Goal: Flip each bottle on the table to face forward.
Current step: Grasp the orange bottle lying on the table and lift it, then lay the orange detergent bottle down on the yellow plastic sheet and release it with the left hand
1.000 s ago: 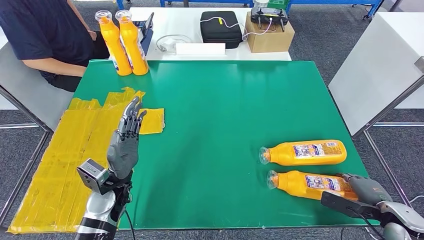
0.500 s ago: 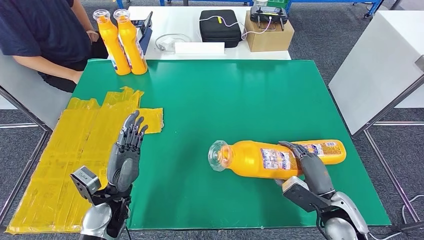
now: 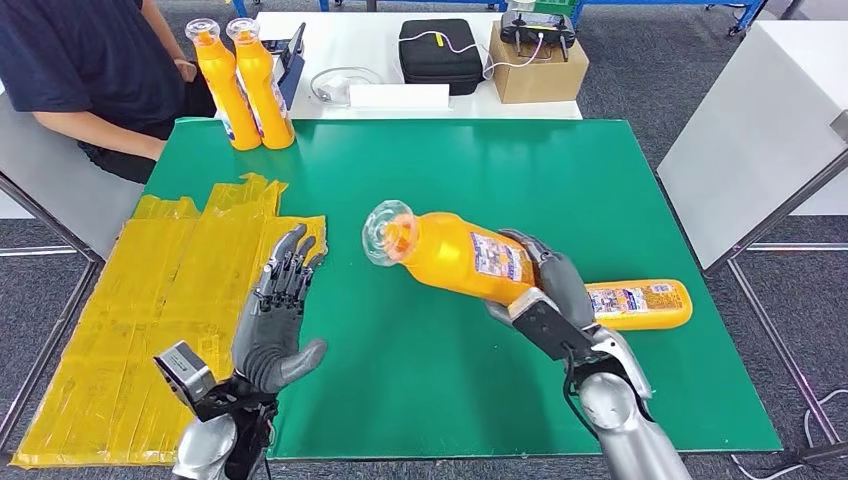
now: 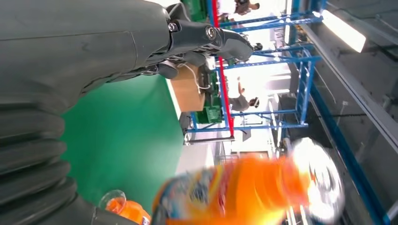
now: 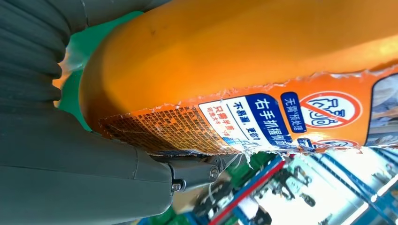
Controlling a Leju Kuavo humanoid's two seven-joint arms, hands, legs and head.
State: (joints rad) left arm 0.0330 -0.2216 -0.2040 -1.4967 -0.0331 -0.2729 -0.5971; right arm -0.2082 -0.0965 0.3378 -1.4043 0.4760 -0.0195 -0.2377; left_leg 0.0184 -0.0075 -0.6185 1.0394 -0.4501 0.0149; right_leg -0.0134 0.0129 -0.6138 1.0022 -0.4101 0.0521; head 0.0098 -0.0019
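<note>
Orange bottle in hand: the held bottle [image 3: 455, 254] is lifted clear of the green desk [image 3: 430, 180], over its middle, tilted, with its clear cap toward the robot's left.
Right hand: the right hand [image 3: 548, 285] has its fingers [image 3: 530, 243] clamped round the bottle's lower body, across the torn label.
Left hand: the left hand [image 3: 272, 325] is raised over the desk's left side, palm toward the bottle, fingers apart and holding nothing.
Step in hand: judging by the pose, the bottle is being carried across to the left hand, midway through turning this one bottle.
Next move: probably the left hand must close on the neck end so both hands can turn the bottle and stand it label-forward; the grip must not slip on the smooth body.
Bottles lying: one, the lying bottle [image 3: 640, 303], on its side near the desk's right edge.
Bottles standing: two, the upright pair [image 3: 245, 90], touching, at the far left corner.
Bottles in all: four.
Yellow sheets: the yellow plastic sheets [image 3: 150, 290] overlap along the left edge; number unclear.
Person: one person [image 3: 85, 70] sits at the far left.
</note>
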